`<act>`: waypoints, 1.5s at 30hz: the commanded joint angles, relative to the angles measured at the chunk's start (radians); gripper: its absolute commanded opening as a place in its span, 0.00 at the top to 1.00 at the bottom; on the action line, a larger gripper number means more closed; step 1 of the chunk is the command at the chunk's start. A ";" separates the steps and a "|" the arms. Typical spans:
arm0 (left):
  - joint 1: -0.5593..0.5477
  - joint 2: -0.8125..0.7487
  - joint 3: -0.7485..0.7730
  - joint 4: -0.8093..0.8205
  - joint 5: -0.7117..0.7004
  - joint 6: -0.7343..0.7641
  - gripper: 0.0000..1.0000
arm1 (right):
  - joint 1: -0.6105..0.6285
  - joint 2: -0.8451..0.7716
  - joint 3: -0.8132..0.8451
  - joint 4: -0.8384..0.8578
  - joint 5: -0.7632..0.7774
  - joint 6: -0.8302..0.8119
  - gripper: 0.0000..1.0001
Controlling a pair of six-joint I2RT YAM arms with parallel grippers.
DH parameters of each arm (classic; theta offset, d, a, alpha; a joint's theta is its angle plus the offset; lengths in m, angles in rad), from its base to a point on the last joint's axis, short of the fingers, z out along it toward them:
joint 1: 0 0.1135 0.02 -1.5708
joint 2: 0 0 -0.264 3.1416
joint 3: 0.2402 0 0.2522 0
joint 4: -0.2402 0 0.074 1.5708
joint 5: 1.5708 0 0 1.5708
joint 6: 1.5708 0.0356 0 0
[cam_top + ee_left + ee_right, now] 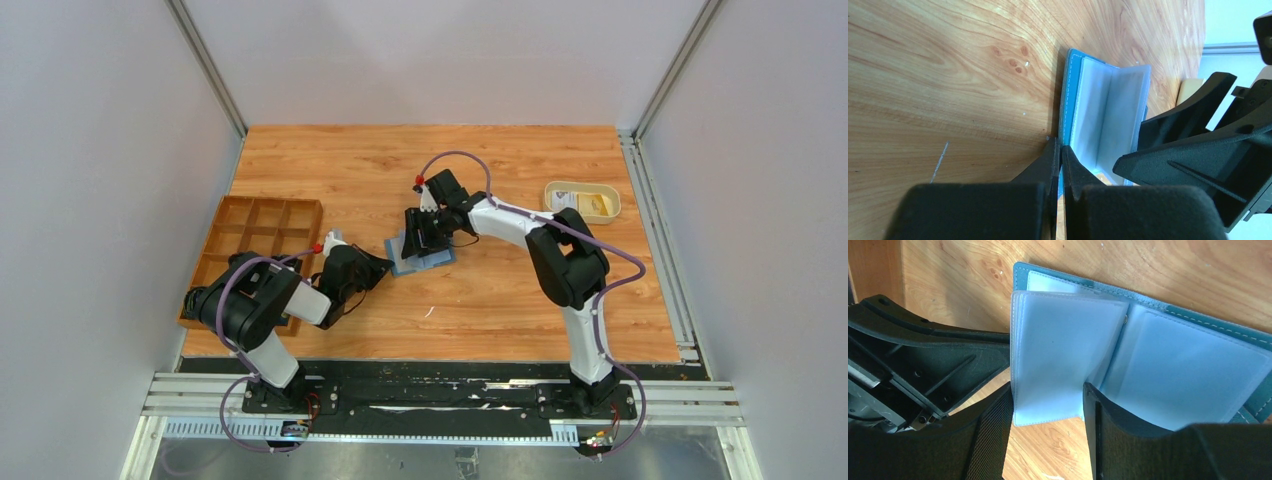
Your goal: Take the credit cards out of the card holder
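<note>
- The brown compartment tray (270, 201) sits at the left edge of the table (500, 310). The left arm covers its near right corner.
- The left gripper (386, 266) lies just right of the tray. Its fingers (1048, 167) are clenched together, with their tips at the left edge of the blue cover. Whether a sliver of cover is caught between them cannot be made out.
- The card holder (432, 263) lies farther right of the tray, near the table's middle.
  - It is spread open with its inside facing up.
  - Its long axis runs roughly left to right, the right end a little farther from the arm bases.
  - From above, the arm over it hides most of it.
  - Frosted sleeves (1058, 355) stand up from the spine. Whether any sleeve has something in it is hard to make out.
- The right gripper (425, 238) hangs over the holder, right of the tray. Its fingers (1108, 435) stand apart on either side of the raised sleeve stack. Whether they press on the stack cannot be told.
- The cream oval dish (582, 184) sits well to the right of the tray and farther back. The credit cards (585, 203) lie in it, one whitish and one yellow. Their print is too small to read.
</note>
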State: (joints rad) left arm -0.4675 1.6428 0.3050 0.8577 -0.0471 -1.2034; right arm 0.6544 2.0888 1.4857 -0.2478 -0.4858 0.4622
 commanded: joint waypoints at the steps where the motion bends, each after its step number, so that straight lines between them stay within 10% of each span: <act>1: -0.009 0.014 0.005 -0.052 0.022 0.032 1.00 | 0.017 0.036 0.037 -0.078 0.072 -0.080 0.45; 7: -0.010 0.012 0.006 -0.051 0.027 0.040 1.00 | 0.015 0.031 0.057 -0.073 -0.003 -0.134 0.97; 22: -0.009 0.037 0.014 -0.037 0.041 0.054 1.00 | -0.028 -0.031 0.071 -0.131 -0.160 -0.216 1.00; 29: -0.008 0.051 0.017 -0.017 0.076 0.060 1.00 | -0.074 -0.063 0.035 -0.171 -0.241 -0.271 0.81; 37: -0.009 0.061 0.024 -0.017 0.079 0.072 1.00 | -0.099 -0.092 0.015 -0.215 -0.209 -0.301 0.27; 45: -0.009 0.069 0.028 -0.016 0.085 0.077 1.00 | -0.067 -0.033 0.077 -0.242 -0.136 -0.308 0.17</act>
State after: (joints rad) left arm -0.4683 1.6867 0.3309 0.8890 0.0349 -1.1587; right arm 0.5655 2.0235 1.5154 -0.4461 -0.6685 0.1761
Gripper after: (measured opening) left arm 0.018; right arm 0.826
